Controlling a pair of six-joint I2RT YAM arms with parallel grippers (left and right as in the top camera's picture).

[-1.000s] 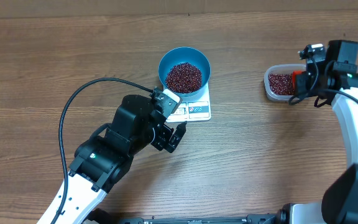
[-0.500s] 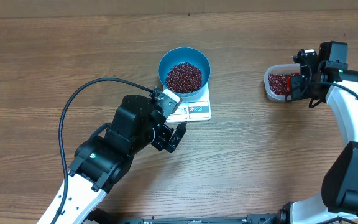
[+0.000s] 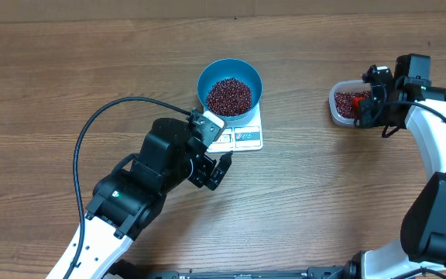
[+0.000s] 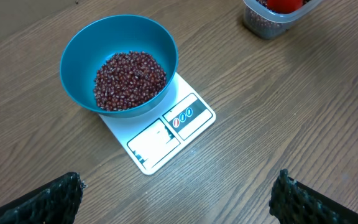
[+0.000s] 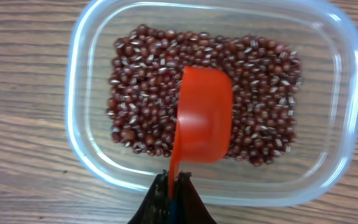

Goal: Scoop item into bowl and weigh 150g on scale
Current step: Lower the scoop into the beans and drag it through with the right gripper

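A bright blue bowl (image 3: 230,87) (image 4: 120,65) holding dark red-brown beans (image 3: 229,94) (image 4: 130,79) stands on the white scale (image 3: 242,136) (image 4: 166,134). My left gripper (image 3: 214,159) (image 4: 176,202) hovers open over bare table just in front of the scale, nothing between its fingers (image 4: 45,202). My right gripper (image 3: 374,105) (image 5: 171,186) is shut on the handle of an orange-red scoop (image 5: 201,118). The scoop lies bowl-down on the beans (image 5: 260,124) inside the clear plastic tub (image 3: 339,105) (image 5: 89,158) at the right.
A black cable (image 3: 91,136) loops over the table left of the left arm. The clear tub's corner (image 4: 263,25) shows at the top of the left wrist view. Wood table all round.
The right gripper has moved down with the scoop over the tub, and the scoop now rests in the tub's beans. The left arm has not moved.
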